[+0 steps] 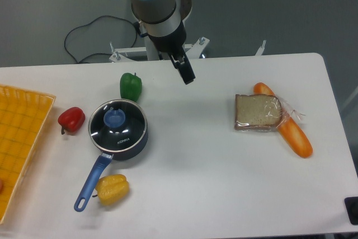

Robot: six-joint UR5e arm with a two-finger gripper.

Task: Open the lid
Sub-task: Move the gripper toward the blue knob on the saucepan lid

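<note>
the black two-finger gripper (187,75) hangs from the arm's grey wrist above the far middle of the white table (196,183), holding nothing; from this angle its fingers overlap into one dark shape, so i cannot tell whether they stand wide or narrow. the step in hand looks like the approach, with the task barely begun. to do it well, the gripper should come over the small blue knob (114,118), fingers spread enough to straddle it, descend straight, close on the knob only, and lift vertically so the rim clears the pan without dragging it. the round clear glass lid with metal rim (118,125) sits closed on the dark blue long-handled saucepan (113,148), well apart from the gripper, to its left in the picture and nearer the camera. a green bell pepper (130,86) lies just behind the pan, a red pepper (71,119) beside it toward the yellow tray (22,138), and a yellow pepper (112,189) by the handle; the green one could crowd a careless approach.
</note>
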